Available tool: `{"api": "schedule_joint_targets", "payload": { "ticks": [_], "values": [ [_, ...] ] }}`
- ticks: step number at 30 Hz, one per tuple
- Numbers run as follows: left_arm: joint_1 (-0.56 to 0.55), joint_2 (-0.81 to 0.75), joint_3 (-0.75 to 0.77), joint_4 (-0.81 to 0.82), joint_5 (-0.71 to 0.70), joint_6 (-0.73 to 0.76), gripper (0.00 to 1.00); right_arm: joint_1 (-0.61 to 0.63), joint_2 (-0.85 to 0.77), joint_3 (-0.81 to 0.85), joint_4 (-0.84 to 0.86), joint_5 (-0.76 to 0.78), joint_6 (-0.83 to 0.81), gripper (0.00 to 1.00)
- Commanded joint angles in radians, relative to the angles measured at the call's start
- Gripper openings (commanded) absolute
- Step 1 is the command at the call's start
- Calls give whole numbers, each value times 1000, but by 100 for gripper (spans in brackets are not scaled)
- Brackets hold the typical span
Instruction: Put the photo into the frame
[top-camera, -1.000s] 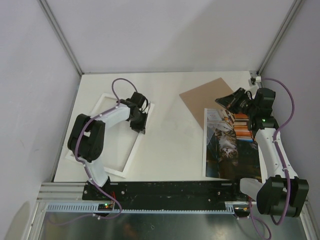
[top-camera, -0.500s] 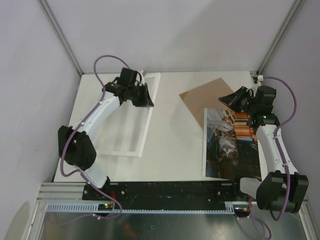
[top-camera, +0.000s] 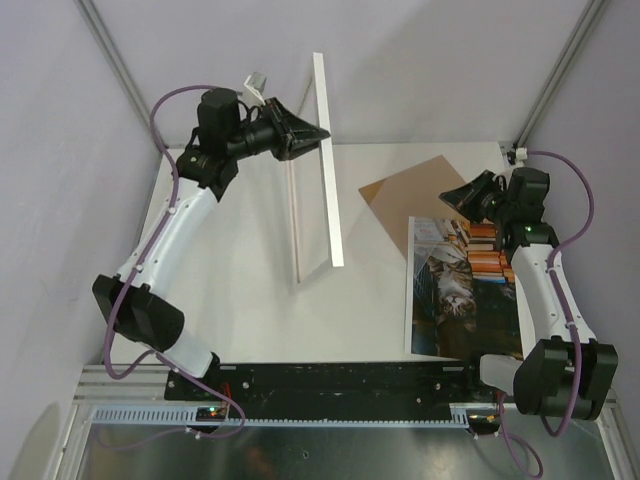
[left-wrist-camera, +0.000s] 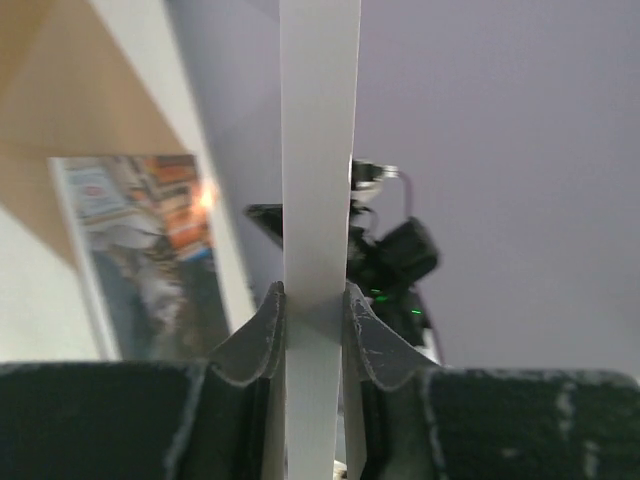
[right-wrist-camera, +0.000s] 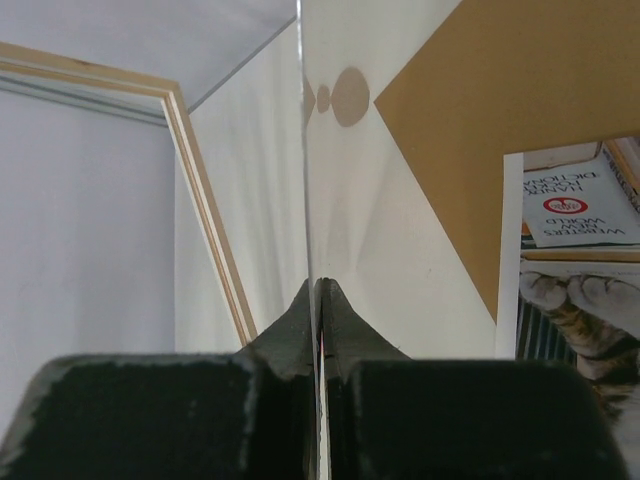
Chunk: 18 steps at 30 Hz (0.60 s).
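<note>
While my left fingers (left-wrist-camera: 255, 340) pinch the frame (top-camera: 328, 170) by its rim, it stands nearly upright on edge. My right fingers (right-wrist-camera: 350, 325) press onto a thin clear sheet (right-wrist-camera: 308, 180), seen edge-on. The photo (top-camera: 455, 295) lies flat on the desk (top-camera: 370, 300) at the right, one corner overlapping the brown board (top-camera: 405, 190).

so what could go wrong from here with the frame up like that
1. The left gripper pinches only one thin rail of the frame, which stands nearly upright; it could swing or slip out.
2. If it tips rightward, it may land on the brown board or the photo and shove them askew.
</note>
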Motion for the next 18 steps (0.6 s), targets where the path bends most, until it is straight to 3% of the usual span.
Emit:
{"api": "schedule_joint_targets", "payload": {
  "ticks": [1,6,18],
  "values": [
    [-2,-60,-55,358,150,-324,0,10,-1,63,9,34,-26,0],
    [-4,-60,-205,699,203,-584,0,11,5,74,-3,48,-28,0],
    [-1,7,-381,961,255,-755,0,11,-5,89,-17,63,-28,0]
  ]
}}
